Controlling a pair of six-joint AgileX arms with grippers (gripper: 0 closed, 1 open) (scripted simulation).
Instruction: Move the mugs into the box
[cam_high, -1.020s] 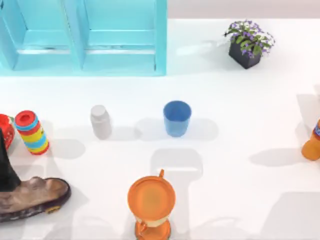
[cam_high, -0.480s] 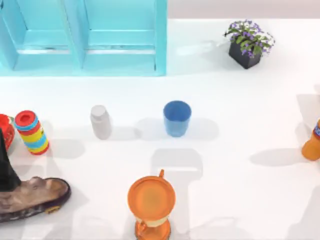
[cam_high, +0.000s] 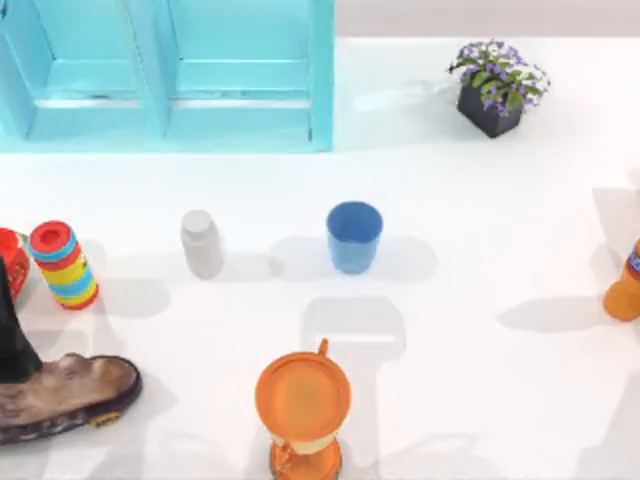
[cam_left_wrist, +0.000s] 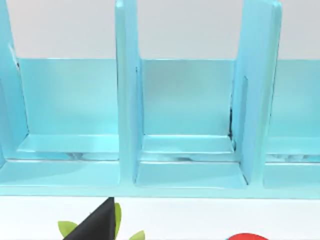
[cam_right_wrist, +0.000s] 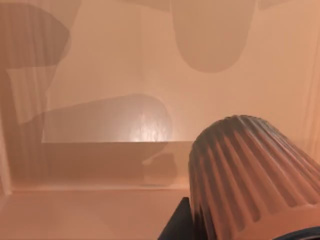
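The blue mug (cam_high: 354, 236) stands upright near the middle of the table, with no gripper by it. In the right wrist view the brown mug (cam_right_wrist: 250, 175), ribbed and tapered, hangs tilted close to the camera inside the tan box (cam_right_wrist: 90, 75), above the box floor. A dark finger (cam_right_wrist: 175, 225) of my right gripper lies against the mug's side. My left arm (cam_high: 12, 330) shows as a dark shape parked at the table's left edge.
A white bottle (cam_high: 202, 243) stands left of the blue mug and an orange jug (cam_high: 302, 405) in front of it. A striped stacking toy (cam_high: 63, 263) and a shoe (cam_high: 60, 395) sit left, a turquoise shelf (cam_high: 170, 120) at the back, a potted plant (cam_high: 497, 88) back right, and an orange bottle (cam_high: 625, 285) at the right edge.
The arm shadow at the table's lower right has slid off toward the right edge. Nothing on the table has moved.
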